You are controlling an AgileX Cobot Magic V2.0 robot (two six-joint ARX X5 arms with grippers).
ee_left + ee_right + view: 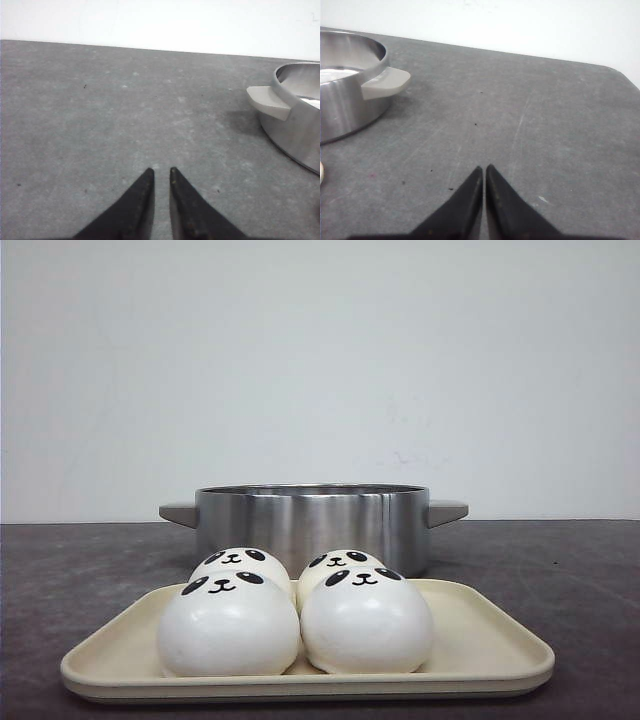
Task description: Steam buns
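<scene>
Four white buns with black panda faces sit on a cream tray (500,655) at the table's front middle: front left (228,625), front right (367,620), back left (240,562), back right (340,564). A steel pot (312,520) with grey handles stands just behind the tray. Neither gripper shows in the front view. My left gripper (161,171) is shut but for a narrow slit, empty, low over bare table left of the pot (300,125). My right gripper (484,168) is shut and empty over bare table right of the pot (345,100).
The table is dark grey with a white wall behind it. The pot's grey handles stick out to the left (269,101) and to the right (385,82). The table's right edge and rounded far corner (620,72) show in the right wrist view.
</scene>
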